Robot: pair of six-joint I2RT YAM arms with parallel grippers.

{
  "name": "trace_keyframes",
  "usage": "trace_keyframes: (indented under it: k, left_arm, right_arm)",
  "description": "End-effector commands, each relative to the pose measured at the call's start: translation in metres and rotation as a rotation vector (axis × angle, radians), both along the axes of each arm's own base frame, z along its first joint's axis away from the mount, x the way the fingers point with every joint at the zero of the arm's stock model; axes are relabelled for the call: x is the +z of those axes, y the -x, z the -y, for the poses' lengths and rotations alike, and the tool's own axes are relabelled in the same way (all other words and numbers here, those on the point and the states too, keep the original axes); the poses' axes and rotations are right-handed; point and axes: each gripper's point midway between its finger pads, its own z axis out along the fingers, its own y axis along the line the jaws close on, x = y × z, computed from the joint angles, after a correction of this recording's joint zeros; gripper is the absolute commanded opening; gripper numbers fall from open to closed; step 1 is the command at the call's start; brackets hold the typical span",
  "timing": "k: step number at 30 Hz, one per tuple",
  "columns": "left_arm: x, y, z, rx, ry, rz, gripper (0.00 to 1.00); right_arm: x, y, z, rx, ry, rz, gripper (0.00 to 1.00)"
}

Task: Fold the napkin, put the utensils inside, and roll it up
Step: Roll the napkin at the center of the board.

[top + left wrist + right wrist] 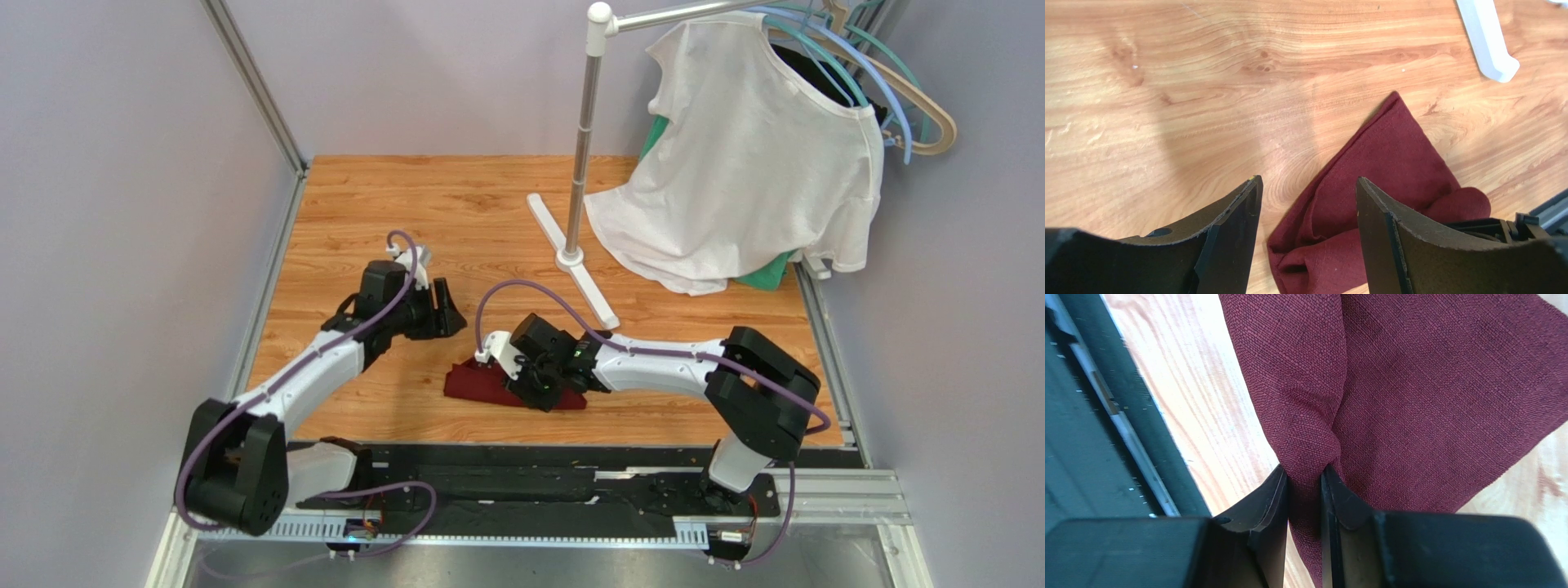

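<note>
The dark maroon napkin [481, 385] lies on the wooden table near the front edge, partly rolled and bunched. My right gripper [1305, 473] is shut on a bunched fold of the napkin [1413, 386], its jaws pinching the cloth between them. Seen from above, the right gripper [536, 382] sits right on top of the cloth. My left gripper [1309, 184] is open and hangs above the bare table, its fingers apart with nothing between them. From overhead, the left gripper [444, 309] is behind and left of the cloth. No utensils are in view.
A white stand [577, 184] with a flat foot [1488, 38] rises behind the napkin. A white T-shirt [748, 159] hangs from hangers on it at the back right. A black rail [1118, 410] runs along the table's near edge, close to the right gripper.
</note>
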Motion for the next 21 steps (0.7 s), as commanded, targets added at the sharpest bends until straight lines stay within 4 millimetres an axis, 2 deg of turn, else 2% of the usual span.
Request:
trace_keyframes:
  k: [1,2,3,4,5,6,8,11,16,21]
  left_arm:
    - [0.007,0.005,-0.008,0.069,0.032,0.088,0.66]
    - [0.018,0.004,-0.006,0.058,0.059,0.147,0.66]
    - [0.013,0.014,0.000,0.013,0.087,0.142,0.66]
    - [0.018,0.015,0.004,-0.010,0.108,0.175,0.66]
    - [0.032,0.013,0.008,-0.034,0.142,0.247,0.66]
    - [0.029,0.022,0.014,-0.082,0.170,0.252,0.66]
    - [0.044,0.026,0.022,-0.143,0.207,0.341,0.66]
    - [0.053,0.041,0.039,-0.252,0.233,0.413,0.65]
    - [0.055,0.062,0.062,-0.408,0.286,0.442,0.65]
    - [0.042,0.088,0.093,-0.576,0.313,0.368,0.63]
  right_arm:
    - [-0.011,0.030,0.008,0.009,0.007,-0.167,0.00]
    - [-0.012,0.030,0.008,0.008,0.006,-0.177,0.00]
    - [-0.012,0.031,0.008,0.013,0.003,-0.186,0.00]
    - [-0.012,0.032,0.007,0.018,-0.003,-0.196,0.00]
    - [-0.012,0.033,0.007,0.020,-0.014,-0.213,0.00]
    - [-0.011,0.033,0.007,0.025,-0.019,-0.221,0.00]
    - [-0.009,0.033,0.006,0.029,-0.039,-0.246,0.00]
    - [-0.007,0.031,0.006,0.027,-0.058,-0.285,0.00]
    - [-0.006,0.029,0.009,0.034,-0.072,-0.335,0.00]
    - [-0.005,0.024,0.010,0.031,-0.088,-0.384,0.00]
